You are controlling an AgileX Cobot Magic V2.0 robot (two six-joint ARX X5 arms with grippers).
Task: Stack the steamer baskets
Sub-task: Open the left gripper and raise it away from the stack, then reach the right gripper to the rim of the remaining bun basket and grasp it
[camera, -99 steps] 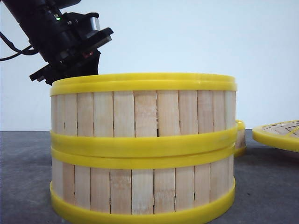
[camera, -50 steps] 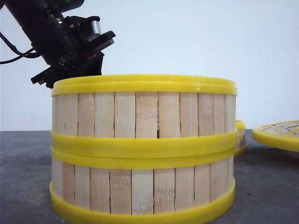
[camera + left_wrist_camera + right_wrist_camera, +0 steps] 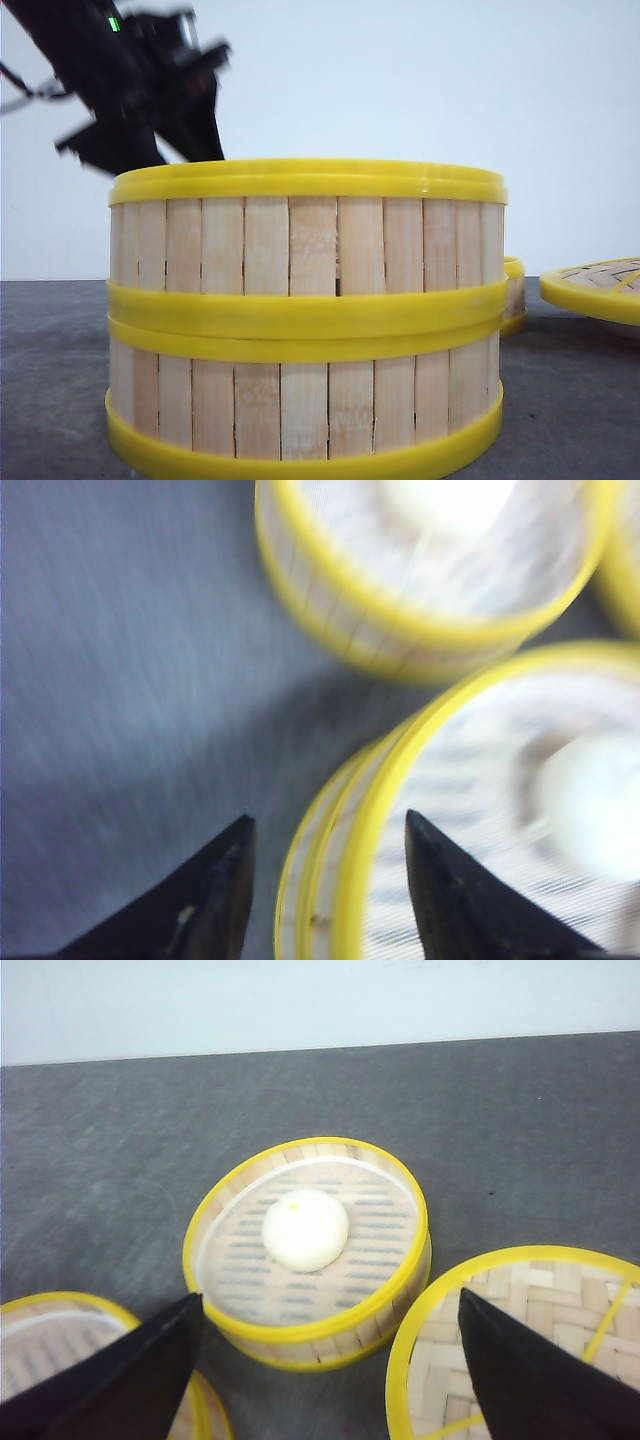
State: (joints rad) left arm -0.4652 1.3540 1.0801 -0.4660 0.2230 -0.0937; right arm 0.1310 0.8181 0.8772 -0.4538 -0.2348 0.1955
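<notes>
Front view: I see two round steamer baskets of pale wooden slats and yellow plastic rims, the upper basket (image 3: 305, 235) seated on the lower basket (image 3: 300, 400), on the grey table (image 3: 50, 340). My left gripper (image 3: 325, 880) hangs over the stack's rim, jaws spread, holding nothing. The third basket (image 3: 305, 1250), bun (image 3: 305, 1228) inside, stands apart, unstacked; I judge one lift remains. My right gripper (image 3: 330, 1360) gapes wide above it, beside the woven lid (image 3: 530, 1345).
</notes>
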